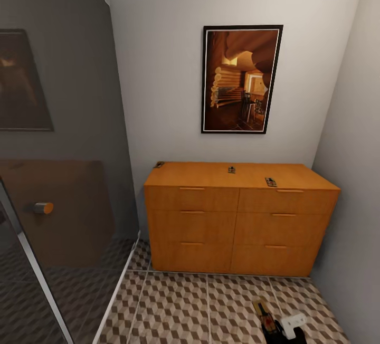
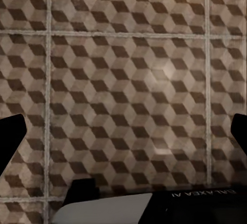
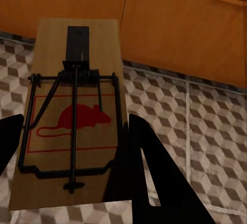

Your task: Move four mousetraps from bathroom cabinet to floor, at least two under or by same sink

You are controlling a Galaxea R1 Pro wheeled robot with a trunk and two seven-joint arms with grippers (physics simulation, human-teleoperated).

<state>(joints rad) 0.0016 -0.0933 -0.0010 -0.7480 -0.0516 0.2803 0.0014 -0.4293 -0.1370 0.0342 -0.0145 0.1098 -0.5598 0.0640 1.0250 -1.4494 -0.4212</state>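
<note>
My right claw (image 3: 77, 147) was clenched on a mousetrap (image 3: 74, 110), its two black fingers (image 3: 154, 177) pressing the long edges of the tan board from either side. Through my right wrist camera the board ran lengthwise out ahead of the fingers, with the black wire spring across its middle and a red mouse printed inside a red outline. Beyond the held trap lay the cube-patterned bathroom floor (image 3: 206, 131), and past that the orange-brown drawer fronts of the cabinet (image 3: 175, 23), one wooden bar handle showing near the corner.

From my head camera the same claw sat low at the bottom edge, gripping the trap (image 1: 266, 318) above the tiles, well short of the cabinet. The cabinet (image 1: 240, 222) stood against the back wall under a framed picture (image 1: 241, 79). Three more mousetraps lay on its flat top: one (image 1: 159, 164) at the left rear corner, one (image 1: 231, 169) near the middle toward the back, one (image 1: 271, 181) right of centre by the front edge. They were well apart from one another and from my claw. A glass panel (image 1: 63, 175) with a round knob stood at my left.

My left claw (image 2: 123, 131) hung released, its dark fingertips at the two sides of the left wrist view with bare patterned tiles between them.
</note>
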